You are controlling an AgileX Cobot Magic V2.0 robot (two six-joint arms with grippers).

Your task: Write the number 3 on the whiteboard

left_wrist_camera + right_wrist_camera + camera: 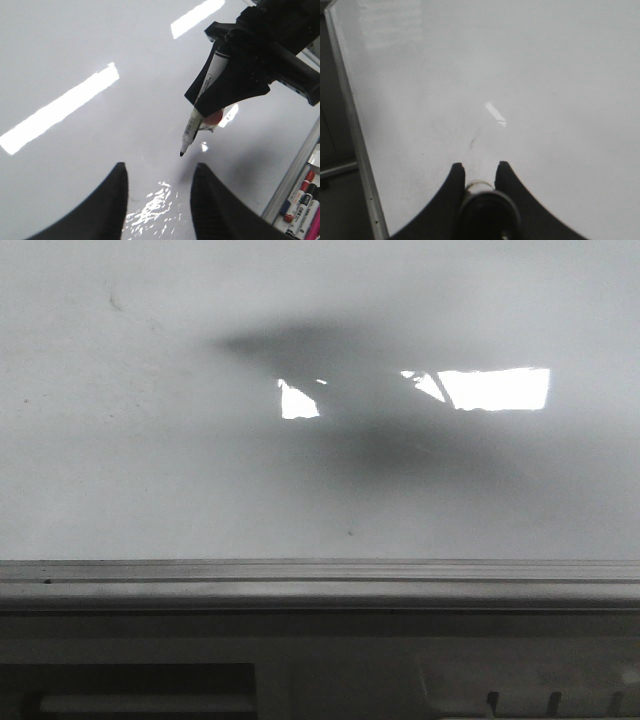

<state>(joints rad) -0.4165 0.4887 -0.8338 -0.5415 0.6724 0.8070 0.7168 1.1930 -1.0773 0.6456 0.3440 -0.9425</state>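
The whiteboard (pixel 150 440) fills the front view, glossy white-grey, with soft arm shadows and bright glare on it. No drawn 3 shows on it in any view; only faint dark smudges do. In the left wrist view my right gripper (pixel 207 107) is shut on a white marker (pixel 191 127), slanted with its black tip (pixel 181 153) at or just above the whiteboard (pixel 75 60); I cannot tell if it touches. My left gripper (pixel 159 172) is open and empty, low over the board near that tip. In the right wrist view my right gripper (pixel 480 167) clamps the marker (pixel 487 210), seen end-on.
A grey ridged rail (pixel 320 580) runs along the board's near edge. A tray with several spare markers (pixel 302 200) lies past the board's metal edge. A small red and white thing (pixel 214 119) shows behind the marker. The board's grey edge (pixel 355 130) also shows in the right wrist view.
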